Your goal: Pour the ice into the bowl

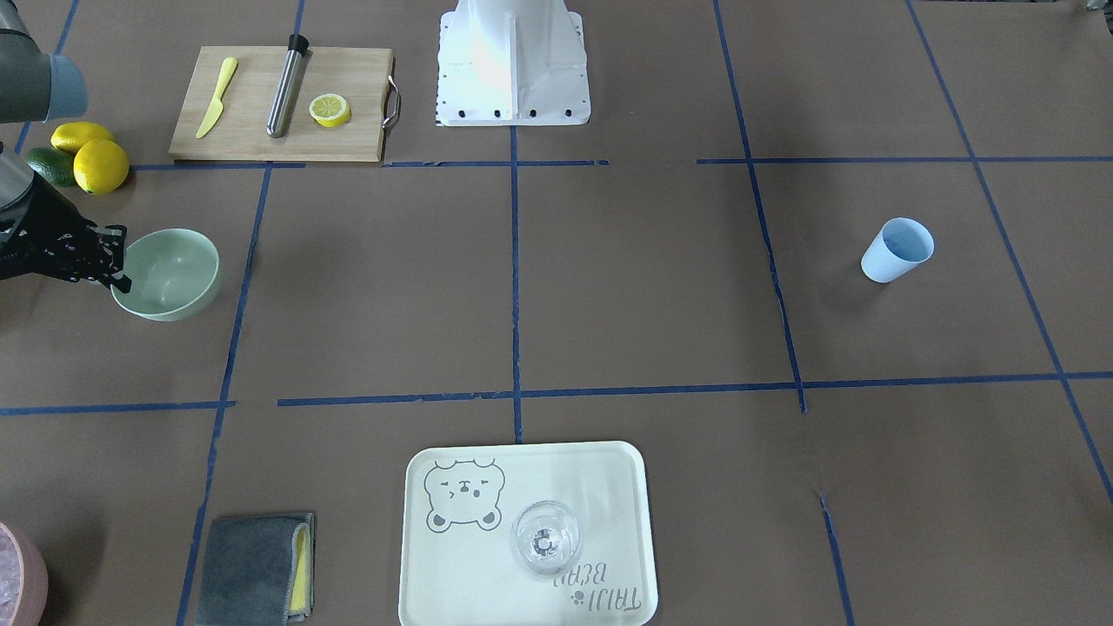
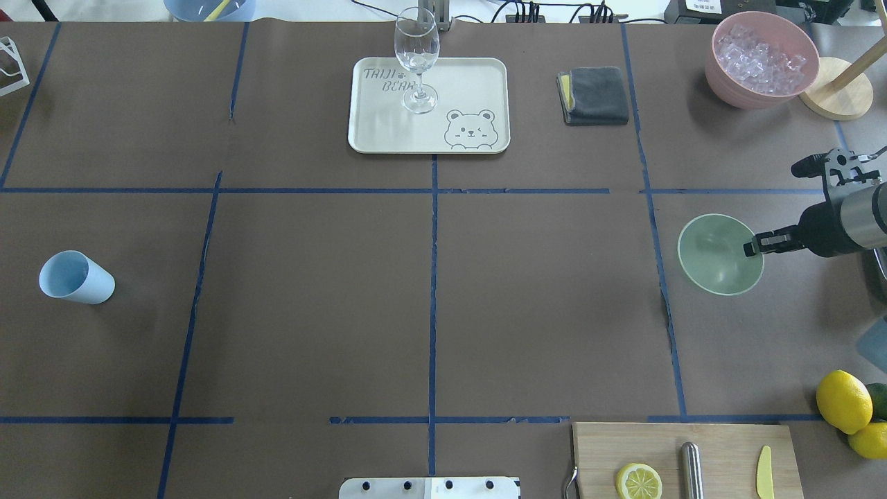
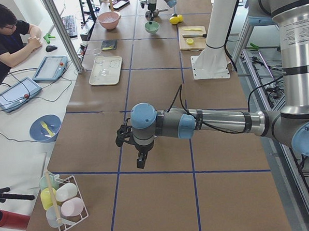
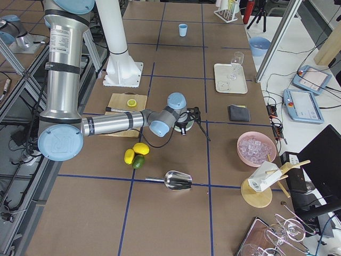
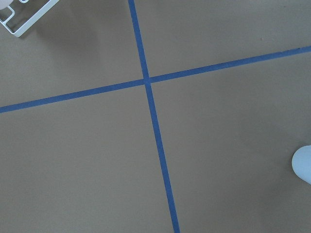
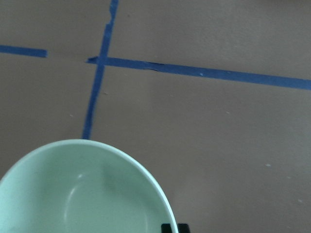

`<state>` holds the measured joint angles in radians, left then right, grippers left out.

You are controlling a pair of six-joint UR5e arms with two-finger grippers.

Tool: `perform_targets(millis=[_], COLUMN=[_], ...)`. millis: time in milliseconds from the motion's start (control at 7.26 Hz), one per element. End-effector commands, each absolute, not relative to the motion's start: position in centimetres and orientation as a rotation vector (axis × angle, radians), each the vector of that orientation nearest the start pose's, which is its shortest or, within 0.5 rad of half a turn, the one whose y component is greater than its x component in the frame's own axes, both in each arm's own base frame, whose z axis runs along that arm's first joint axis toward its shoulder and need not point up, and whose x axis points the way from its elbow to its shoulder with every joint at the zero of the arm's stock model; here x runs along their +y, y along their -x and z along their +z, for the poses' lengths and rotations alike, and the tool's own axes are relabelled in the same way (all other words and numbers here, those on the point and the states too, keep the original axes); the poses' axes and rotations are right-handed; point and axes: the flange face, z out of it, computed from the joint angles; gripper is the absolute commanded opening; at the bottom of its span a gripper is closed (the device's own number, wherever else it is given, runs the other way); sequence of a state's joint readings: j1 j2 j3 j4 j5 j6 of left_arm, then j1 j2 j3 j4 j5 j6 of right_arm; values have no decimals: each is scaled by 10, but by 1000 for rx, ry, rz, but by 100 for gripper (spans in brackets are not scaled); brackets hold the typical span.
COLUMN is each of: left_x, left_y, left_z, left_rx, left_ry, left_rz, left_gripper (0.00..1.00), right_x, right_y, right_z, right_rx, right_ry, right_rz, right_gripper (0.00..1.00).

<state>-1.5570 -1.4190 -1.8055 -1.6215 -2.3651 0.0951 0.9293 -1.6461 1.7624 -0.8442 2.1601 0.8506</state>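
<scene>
spanning every view is the brown table [image 2: 312, 312], crossed by blue tape lines. the right arm [image 4: 106, 125] comes in from the right edge of the overhead view. the left arm [image 3: 222, 122] stretches across the middle of the left side view, over bare table.

the bowl [image 2: 714, 263] sits at mid-right of the overhead view and at far left in the front view. its inside is smooth and empty. a pink tub [image 2: 734, 97] heaped with icy bits stands in the overhead view's upper right corner, apart from the bowl. the cup [image 2: 73, 277] is at the far left of that view, well apart from the bowl and standing upright, with only blue showing inside.

the right gripper [image 2: 755, 246] is at the bowl's right rim, its fingers drawn narrow and seemingly pinching the wall there. the left gripper [image 3: 141, 160] hangs above the table, and i cannot tell whether it is wide or narrow, since only a side view shows it.

no loose ice cubes can be made out anywhere outside the tub.

judging by this, the step in hand is taking hold of the bowl, with pouring not yet begun. the next move calls for a firm, level hold on the rim, and for bringing bowl and ice source together, because they are far apart now.
</scene>
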Motion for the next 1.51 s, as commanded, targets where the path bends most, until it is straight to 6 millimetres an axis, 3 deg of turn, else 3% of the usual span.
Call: perform_targets(millis=[0, 138, 275, 413, 688, 826, 964, 1101, 1377], left_x=[-436, -436, -436, -436, -436, -435, -435, -435, -435], left_y=[56, 56, 56, 57, 57, 57, 57, 56, 56], left_z=[605, 606, 606, 606, 606, 607, 609, 608, 608], left_rx=[787, 785, 785, 784, 784, 784, 784, 787, 789], left_ry=[-160, -159, -159, -159, -158, -156, -154, -155, -155], left_rz=[157, 156, 156, 155, 154, 154, 153, 153, 153], left_gripper=[100, 100, 100, 100, 100, 100, 100, 100, 100], right_x=[-448, -443, -429, -424, -409, -413, -410, -400, -393], right_y=[299, 350, 414, 467, 551, 606, 645, 658, 664], right_z=[435, 390, 344, 288, 209, 175, 159, 162, 168], right_rx=[-1096, -1138, -1134, -1079, -1018, -1004, -980, -968, -960], right_ry=[-187, -161, -149, -159, -143, -142, -159, -155, -146], right_rz=[8, 62, 79, 98, 171, 212, 219, 205, 195], right_gripper=[0, 0, 0, 0, 0, 0, 0, 0, 0])
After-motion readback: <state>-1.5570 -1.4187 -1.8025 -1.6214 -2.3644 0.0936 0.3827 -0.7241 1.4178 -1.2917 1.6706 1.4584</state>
